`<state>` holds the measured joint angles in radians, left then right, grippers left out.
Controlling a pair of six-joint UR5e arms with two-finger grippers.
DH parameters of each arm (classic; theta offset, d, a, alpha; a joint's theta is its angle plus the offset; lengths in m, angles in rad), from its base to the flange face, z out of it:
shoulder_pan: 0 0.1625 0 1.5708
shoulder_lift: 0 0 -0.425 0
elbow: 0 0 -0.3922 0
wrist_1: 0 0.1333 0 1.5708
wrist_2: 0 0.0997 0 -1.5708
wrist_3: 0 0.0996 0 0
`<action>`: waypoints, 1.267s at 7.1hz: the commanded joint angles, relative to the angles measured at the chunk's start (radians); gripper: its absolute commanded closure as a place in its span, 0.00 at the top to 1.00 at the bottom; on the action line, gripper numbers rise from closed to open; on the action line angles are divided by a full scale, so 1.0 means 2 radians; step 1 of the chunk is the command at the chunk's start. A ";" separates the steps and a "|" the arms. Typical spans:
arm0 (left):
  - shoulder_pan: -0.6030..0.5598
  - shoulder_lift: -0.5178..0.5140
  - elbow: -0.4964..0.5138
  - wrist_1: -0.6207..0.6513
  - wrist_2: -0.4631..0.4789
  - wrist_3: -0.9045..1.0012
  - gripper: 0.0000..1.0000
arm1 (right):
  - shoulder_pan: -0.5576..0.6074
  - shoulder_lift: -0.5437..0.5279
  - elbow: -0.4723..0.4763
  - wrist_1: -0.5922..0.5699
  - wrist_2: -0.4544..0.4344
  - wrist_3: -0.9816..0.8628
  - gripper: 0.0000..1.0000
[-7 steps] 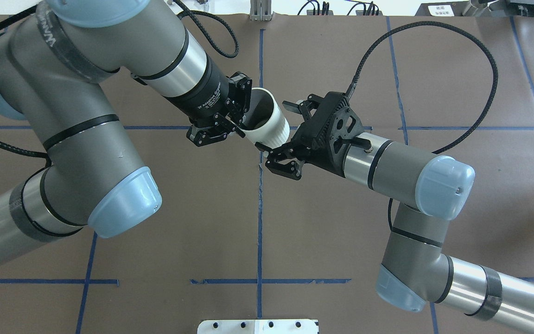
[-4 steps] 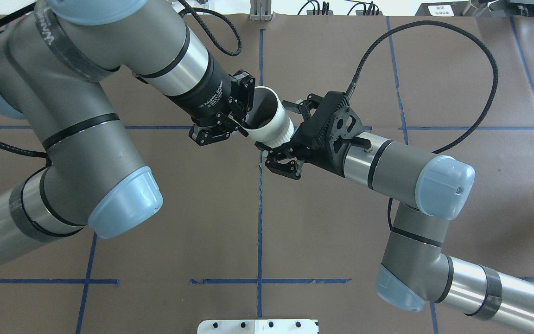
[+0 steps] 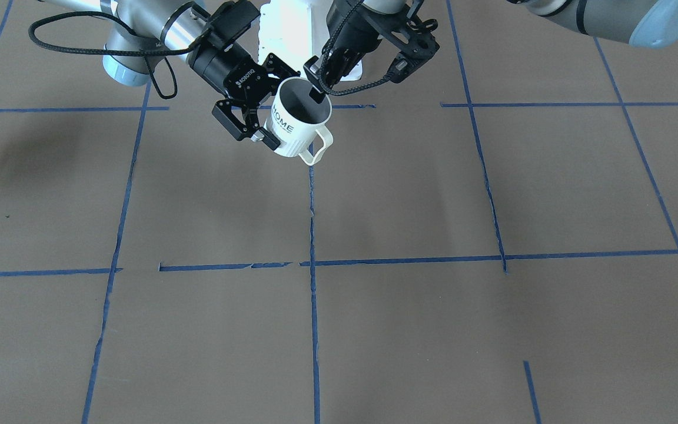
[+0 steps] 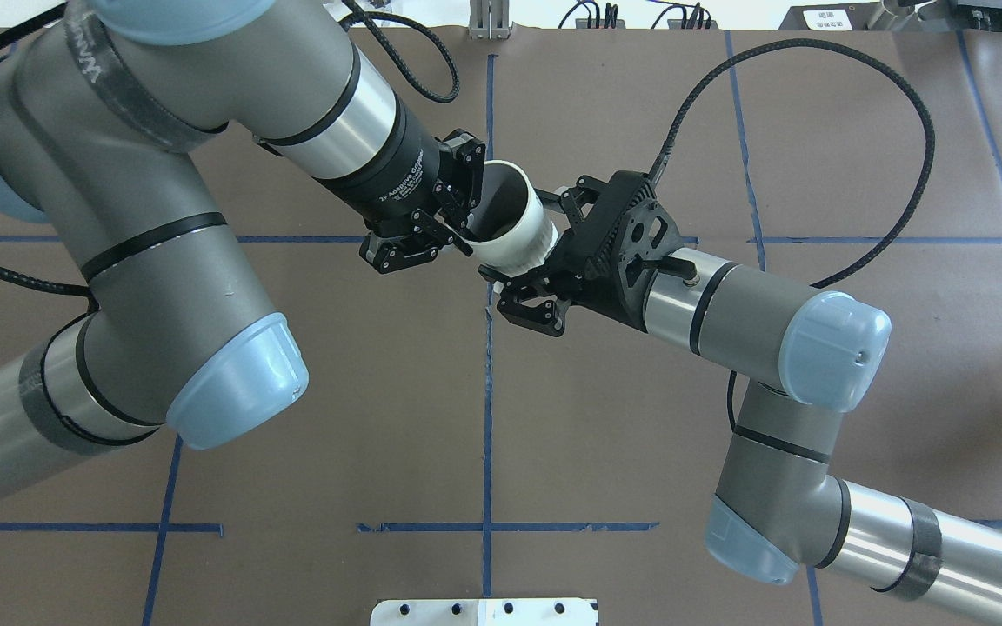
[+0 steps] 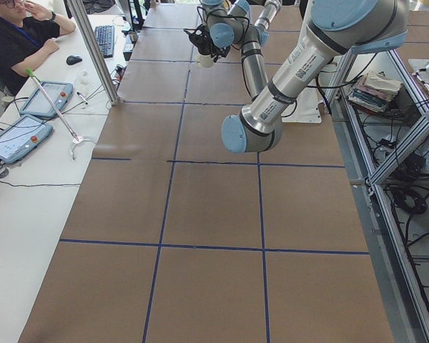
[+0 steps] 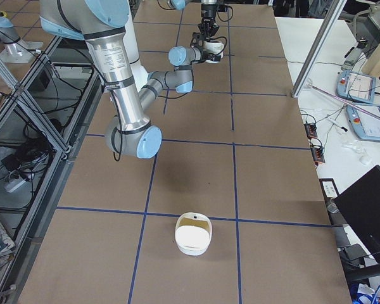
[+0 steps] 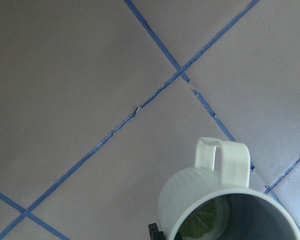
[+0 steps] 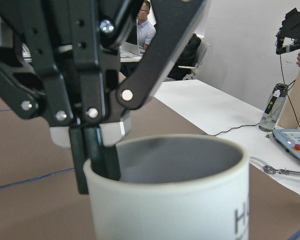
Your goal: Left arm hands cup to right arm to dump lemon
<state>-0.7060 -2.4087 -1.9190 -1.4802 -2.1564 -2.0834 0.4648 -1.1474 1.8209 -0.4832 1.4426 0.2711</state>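
The white ribbed cup (image 4: 520,233) with "HOME" lettering (image 3: 292,126) hangs above the table near its middle. My left gripper (image 4: 466,233) is shut on the cup's rim, one finger inside (image 3: 317,94). My right gripper (image 4: 516,235) is open, its fingers either side of the cup's body (image 3: 265,100), with the lower finger (image 4: 525,306) apart from the cup. The left wrist view shows a lemon slice (image 7: 202,226) in the cup's grey inside and the loop handle (image 7: 222,160). The right wrist view shows the cup (image 8: 175,200) very close.
The brown table (image 4: 484,417) has a blue tape grid. A white bowl-like container (image 6: 193,234) stands near the table's right end. An operator (image 5: 14,36) sits at a side desk with tablets (image 5: 18,139). A metal plate (image 4: 484,611) lies at the near edge.
My left arm has carried the cup to the right, further in between my right gripper's open fingers. The right arm has hardly moved.
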 commanded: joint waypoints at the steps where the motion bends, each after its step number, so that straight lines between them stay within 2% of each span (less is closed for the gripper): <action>1: 0.000 -0.001 -0.001 -0.001 0.000 0.000 0.03 | 0.000 0.000 0.001 0.000 0.000 0.000 0.96; 2: 0.000 -0.001 -0.001 -0.007 0.000 0.005 0.13 | 0.000 0.000 0.001 0.001 0.000 0.000 0.59; 3: -0.001 0.000 -0.001 -0.025 0.000 0.032 0.42 | 0.001 -0.001 0.001 0.000 0.001 0.000 0.20; 4: -0.001 0.003 -0.005 -0.034 0.000 0.061 0.99 | 0.002 -0.004 0.001 0.001 0.004 0.004 0.03; 6: -0.006 0.017 -0.020 -0.031 0.000 0.103 1.00 | 0.002 -0.007 -0.002 -0.007 0.004 0.005 0.03; 8: -0.017 0.087 -0.034 -0.025 0.002 0.239 1.00 | 0.007 -0.015 -0.003 -0.015 0.001 0.018 0.01; 9: -0.023 0.119 -0.031 -0.022 0.006 0.313 1.00 | 0.018 -0.021 -0.002 -0.016 -0.006 0.096 0.00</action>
<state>-0.7369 -2.2492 -1.9790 -1.5305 -2.1514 -1.6281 0.4815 -1.1768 1.8161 -0.5083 1.4428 0.3384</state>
